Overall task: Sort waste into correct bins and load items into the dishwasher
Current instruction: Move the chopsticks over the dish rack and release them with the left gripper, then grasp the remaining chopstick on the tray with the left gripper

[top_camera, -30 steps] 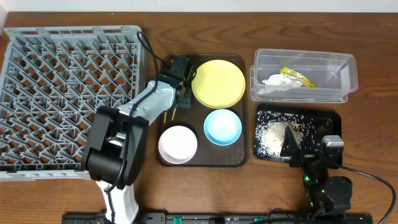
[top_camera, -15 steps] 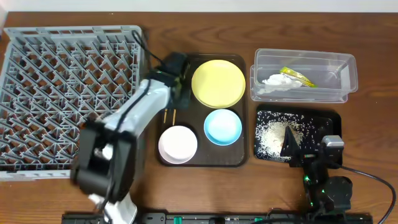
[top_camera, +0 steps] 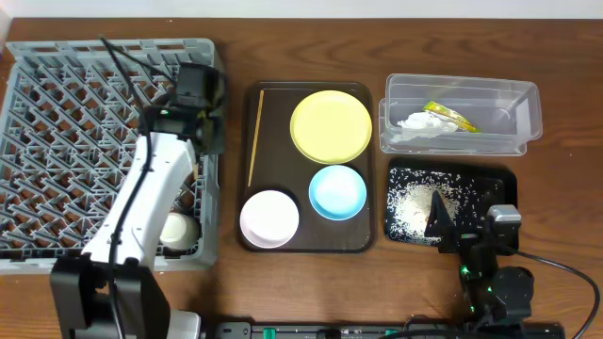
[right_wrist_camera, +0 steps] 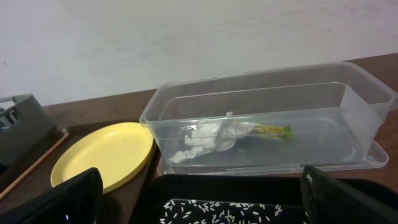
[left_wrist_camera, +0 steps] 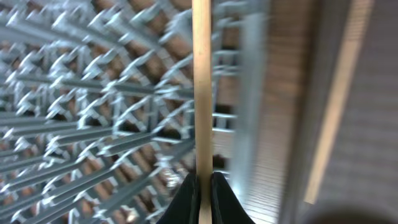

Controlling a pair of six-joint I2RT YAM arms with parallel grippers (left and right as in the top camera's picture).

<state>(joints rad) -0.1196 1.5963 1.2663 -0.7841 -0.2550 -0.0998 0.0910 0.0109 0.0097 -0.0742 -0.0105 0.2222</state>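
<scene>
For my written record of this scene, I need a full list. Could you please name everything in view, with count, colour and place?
table: one, brown wood, under everything
dish rack: one, grey, left
cup: one, white, in the dish rack, near right corner
serving tray: one, brown, middle
plate: one, yellow, serving tray, far side
blue bowl: one, serving tray, near side
white bowl: one, serving tray, near side
loose chopstick: one, wooden, serving tray, left edge
held chopstick: one, wooden, over the dish rack
tub: one, clear, far right
tissue: one, white, in tub
wrapper: one, yellow-green, in tub
black tray: one, near right
rice: loose grains, white, in black tray
left end effector: shut on held chopstick
right end effector: open, by black tray
</scene>
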